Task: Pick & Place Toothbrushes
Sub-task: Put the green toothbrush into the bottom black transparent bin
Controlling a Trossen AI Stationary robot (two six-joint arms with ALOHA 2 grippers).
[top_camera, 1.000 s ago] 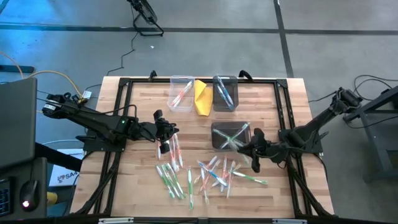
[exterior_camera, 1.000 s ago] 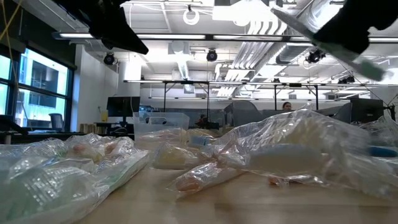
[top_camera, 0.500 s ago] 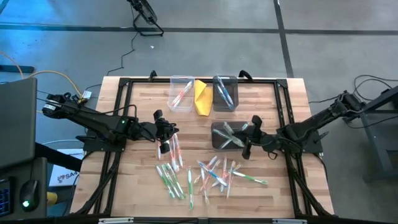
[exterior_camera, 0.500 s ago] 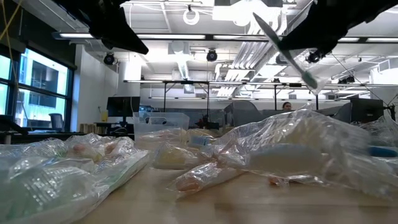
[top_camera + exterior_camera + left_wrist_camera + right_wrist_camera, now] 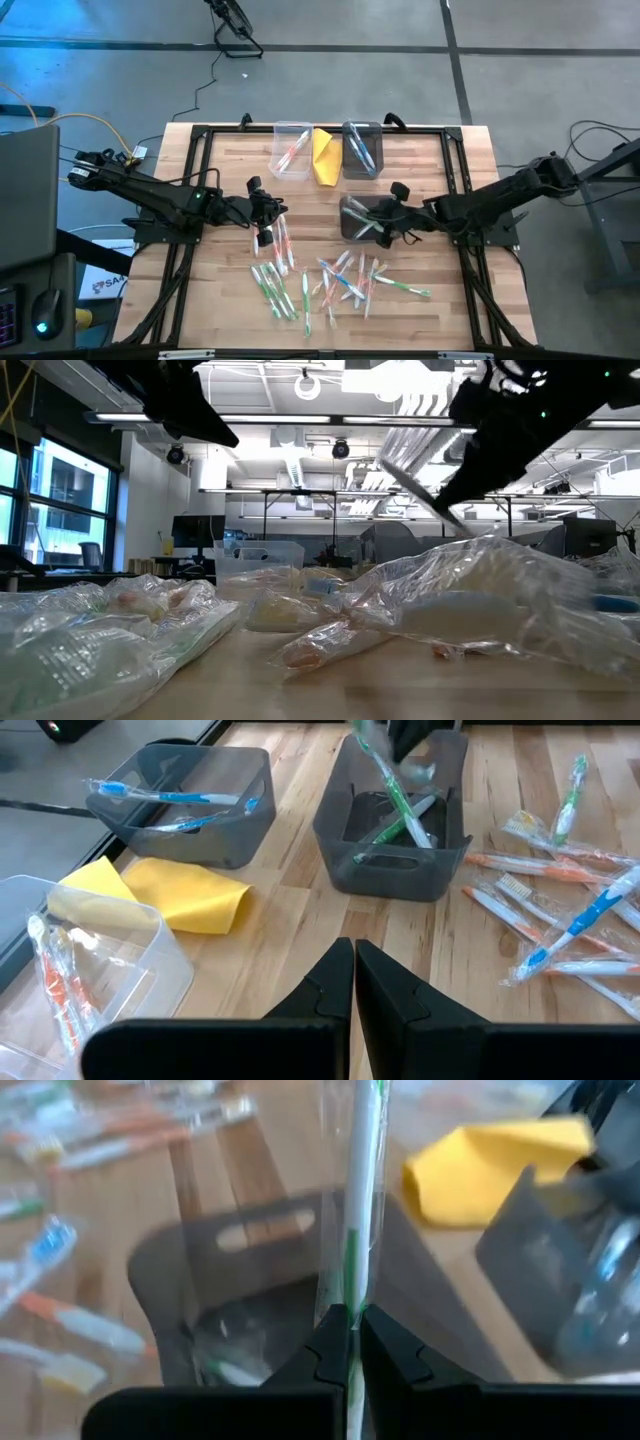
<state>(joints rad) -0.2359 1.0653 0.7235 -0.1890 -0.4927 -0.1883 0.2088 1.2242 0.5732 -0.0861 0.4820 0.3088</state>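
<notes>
Wooden table (image 5: 220,160) carrying three bins and a scatter of wrapped toothbrushes (image 5: 330,280) on its near half. At the far edge stand a clear bin (image 5: 291,150) with orange-handled brushes and a dark bin (image 5: 361,150) with blue ones, a yellow cloth (image 5: 325,155) lying between them. Nearer the middle, a second dark bin (image 5: 352,225) holds green-handled brushes.

Right gripper (image 5: 388,212) hangs over this middle bin, its fingers clamped on a green toothbrush (image 5: 360,1230) in a clear sleeve; in the right wrist view the brush stands between the fingertips, pinched around mid-length, with the brush sticking out on both sides. Left gripper (image 5: 353,982) hovers over the table left of the loose pile, fingers pressed together with nothing between them.

Handling, as judged: each brush is light, thin and stiff, so a modest pinch should carry it. The plastic sleeve looks slick and loose, so the brush may slide or swivel inside it. A hold across the handle near mid-length would likely limit swinging; the grip shown is about there, as the low view (image 5: 425,495) suggests. Neighbouring brushes overlap, so a grasp may drag a second one.
</notes>
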